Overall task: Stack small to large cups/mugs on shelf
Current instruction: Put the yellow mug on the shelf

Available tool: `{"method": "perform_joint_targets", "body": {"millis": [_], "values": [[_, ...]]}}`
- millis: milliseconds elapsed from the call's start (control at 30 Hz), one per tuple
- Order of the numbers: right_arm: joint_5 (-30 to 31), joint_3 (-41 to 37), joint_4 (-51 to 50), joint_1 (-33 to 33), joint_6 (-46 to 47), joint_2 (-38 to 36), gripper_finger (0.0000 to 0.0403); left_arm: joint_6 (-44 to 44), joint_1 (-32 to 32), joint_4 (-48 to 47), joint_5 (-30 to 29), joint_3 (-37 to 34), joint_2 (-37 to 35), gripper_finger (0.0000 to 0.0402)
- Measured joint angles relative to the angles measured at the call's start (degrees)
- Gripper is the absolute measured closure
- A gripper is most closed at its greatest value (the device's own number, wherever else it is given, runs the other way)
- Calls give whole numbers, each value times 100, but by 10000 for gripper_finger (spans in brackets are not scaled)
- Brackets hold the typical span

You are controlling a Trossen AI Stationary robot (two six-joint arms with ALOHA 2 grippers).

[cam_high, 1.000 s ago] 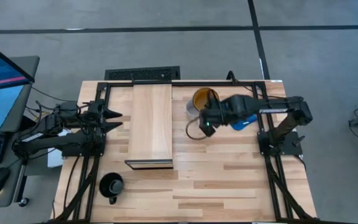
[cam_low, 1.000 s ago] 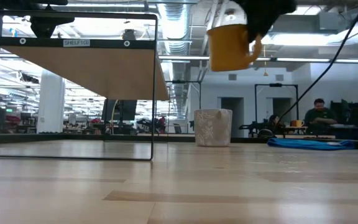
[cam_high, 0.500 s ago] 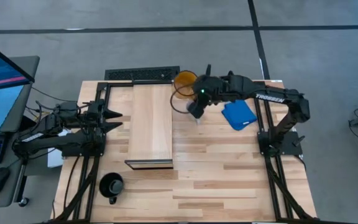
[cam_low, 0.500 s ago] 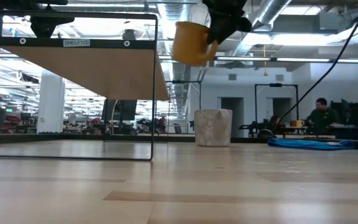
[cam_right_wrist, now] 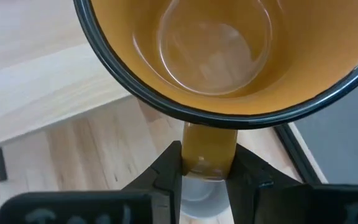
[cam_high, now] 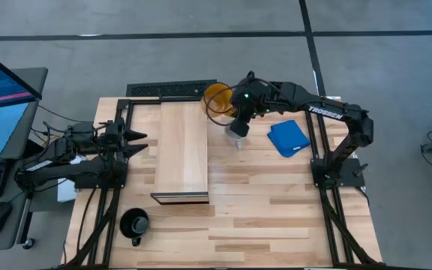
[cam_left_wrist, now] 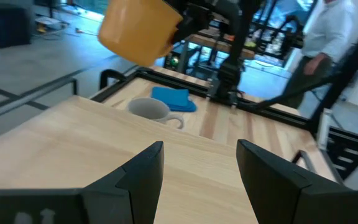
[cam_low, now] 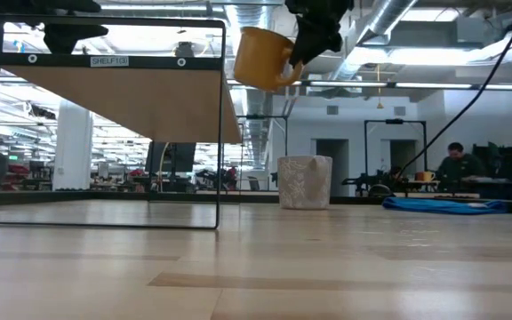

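My right gripper (cam_high: 233,112) is shut on a glossy yellow-orange mug (cam_high: 217,100), which hangs in the air by the far right corner of the pale wood shelf (cam_high: 184,150). A white mug (cam_low: 305,181) stands on its base on the tabletop right of the shelf, below the gripper. A black mug (cam_high: 134,223) stands on the table near the front left. My left gripper (cam_high: 137,142) waits open at the shelf's left side, above the level of the board (cam_left_wrist: 73,149). My right gripper pinches the yellow mug's handle (cam_right_wrist: 209,149) between its two fingers (cam_right_wrist: 169,171). The fingers slant down from the table's right side. The mug hangs tilted and clear of both table and shelf, its open mouth (cam_right_wrist: 229,50) turned toward the wrist.
A flat blue object (cam_high: 288,138) lies on the table right of the white mug. Black frame posts (cam_low: 220,124) hold the shelf up. A keyboard (cam_high: 172,89) sits beyond the far edge. People (cam_low: 456,162) are in the room behind the table.
My right gripper has swung toward the table's left and far edge, toward the shelf's far right corner, rolling its wrist. The yellow mug went with it, from upright over the white mug to tilted beside the shelf. The gripper stays shut on the handle.
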Motion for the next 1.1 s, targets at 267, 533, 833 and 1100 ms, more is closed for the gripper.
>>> {"method": "perform_joint_targets", "body": {"millis": [267,533,833,1100], "values": [[-29,0,148,-38,-276,0,303,-2,-1,0,-130,0,-2,208],[-456,10,1030,69,-292,254,303,-2,0,2,-139,-1,-2,208],[-464,389,989,116,-450,926,303,-83,-2,-45,-89,0,-2,208],[-477,1300,141,76,-842,1624,303,-98,-2,-48,-53,0,-2,208]]}}
